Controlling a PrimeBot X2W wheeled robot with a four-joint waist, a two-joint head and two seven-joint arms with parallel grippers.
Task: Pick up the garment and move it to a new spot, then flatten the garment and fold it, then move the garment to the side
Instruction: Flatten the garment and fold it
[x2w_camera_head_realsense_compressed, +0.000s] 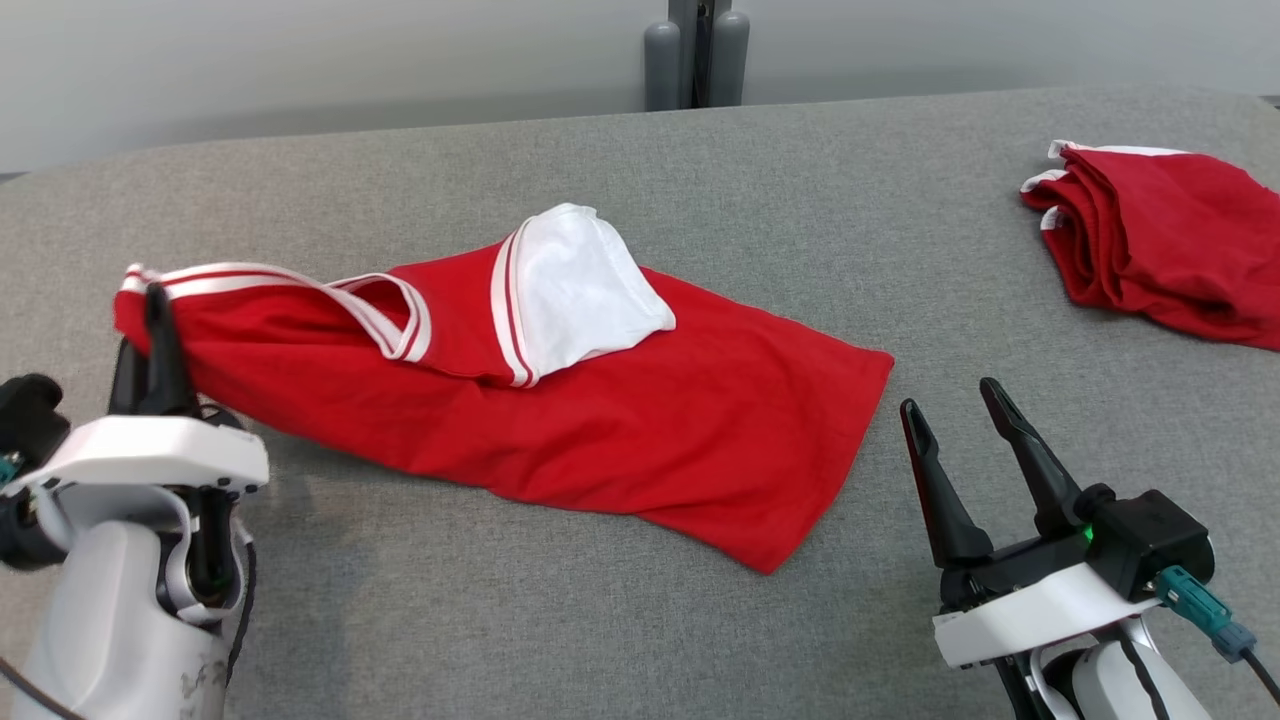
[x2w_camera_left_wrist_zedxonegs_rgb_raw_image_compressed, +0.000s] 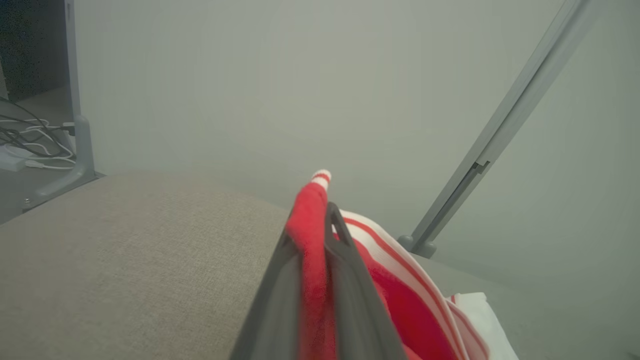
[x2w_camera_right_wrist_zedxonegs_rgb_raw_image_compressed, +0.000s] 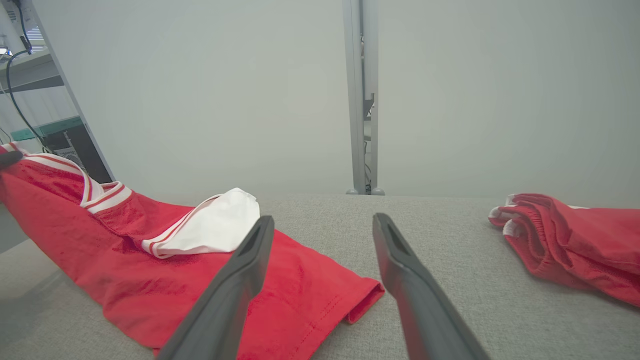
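Observation:
A red garment with white striped trim and a white sleeve lies stretched across the grey table. Its left end is lifted off the surface, pinched in my left gripper, which is shut on the striped edge. In the left wrist view the red cloth runs up between the two dark fingers. My right gripper stands open just right of the garment's lower right corner, nothing between its fingers. The right wrist view shows the garment lying left of the open gripper.
Another red garment, bunched and folded, lies at the table's far right, and it shows as the red bundle in the right wrist view. A grey post stands behind the table's far edge.

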